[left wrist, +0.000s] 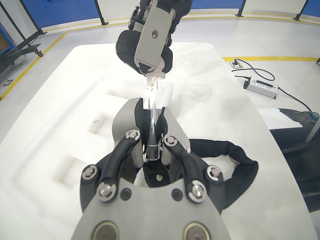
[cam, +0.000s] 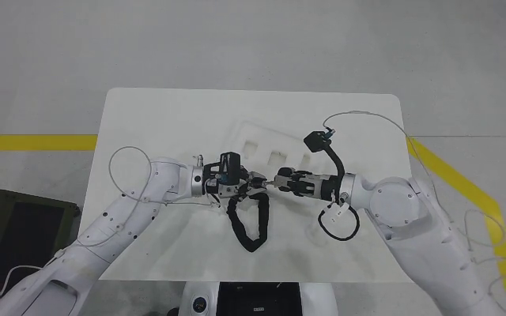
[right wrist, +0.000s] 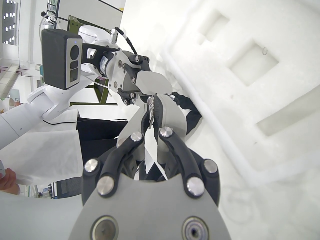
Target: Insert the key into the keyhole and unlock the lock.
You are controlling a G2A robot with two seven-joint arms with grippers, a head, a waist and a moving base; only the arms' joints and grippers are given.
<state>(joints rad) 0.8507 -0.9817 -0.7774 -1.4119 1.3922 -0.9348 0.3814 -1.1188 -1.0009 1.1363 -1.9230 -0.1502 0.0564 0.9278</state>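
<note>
Top view, left gripper [cam: 257,182] clamped on lock [left wrist: 153,136], right gripper [cam: 280,180] clamped on key [left wrist: 153,83], over table [cam: 158,118] middle, edges well away.

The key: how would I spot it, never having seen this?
Over the middle of the white table, two pincers nearly meet. The key is the silver piece pinched in the right pincer, its blade pointing into the lock held by the left pincer. Unlike that round chrome lock, it is thin and flat.

You get bright, even overhead light, white bench [cam: 158,110] and foam tray [left wrist: 45,136] close to washed out, soft grey shadows in your tray's recesses, hard glints on the chrome lock [left wrist: 153,136] and key [left wrist: 153,81], wrist views bowing lines toward the edges
</note>
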